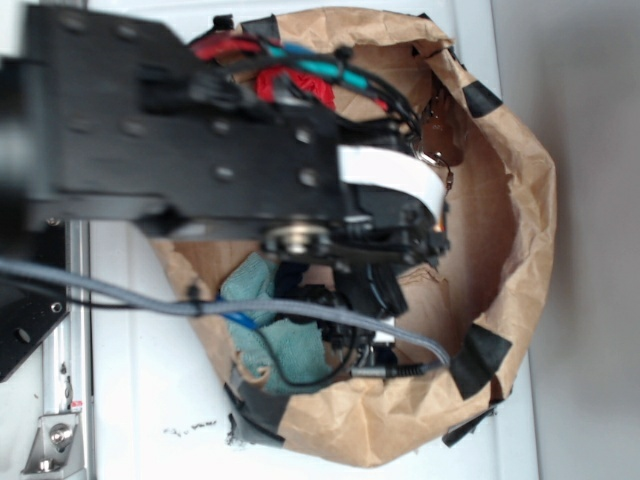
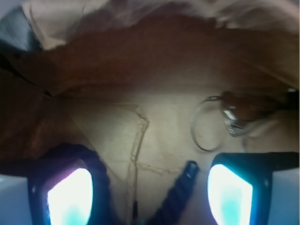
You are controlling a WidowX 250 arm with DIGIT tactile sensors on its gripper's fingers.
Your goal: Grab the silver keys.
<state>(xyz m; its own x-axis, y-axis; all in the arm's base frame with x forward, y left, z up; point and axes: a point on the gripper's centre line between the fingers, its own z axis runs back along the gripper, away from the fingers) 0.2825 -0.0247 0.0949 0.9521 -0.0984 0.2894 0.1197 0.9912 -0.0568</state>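
While the arm point(image 1: 190, 140) hangs over it and blocks much of the exterior view, the crumpled brown paper bag point(image 1: 525, 230) lies on a white surface point(image 1: 140, 400), rim rolled down and patched with black tape point(image 1: 478, 362). Inside, at lower left in the exterior view, a teal cloth point(image 1: 262, 290); something red point(image 1: 295, 90) shows at the upper rim, partly hidden behind the arm's cables. Gripper point(image 2: 150, 185) is down in the bag, jaws standing apart, nothing between the pads but bare paper floor point(image 2: 108, 136) and the tip of a dark blue rope point(image 2: 176, 199). Rope curls around the left finger point(image 2: 65, 194) and comes up again just inside the right finger point(image 2: 234, 192), its cut end pointing upward. Silver keys point(image 2: 225, 119) lie on the bag floor beyond the right finger, up against the far paper wall: thin wire ring flat on the paper, metal clip and keys at the ring's right edge, partly lost in brown shadow. Ring's lower edge sits near the top of the right finger, apart from it, not touching; keys are outside the jaw gap, offset to the right and ahead. In the exterior view a glint of metal point(image 1: 436, 158) near the upper right inner wall may be the same keys; too small to be sure.
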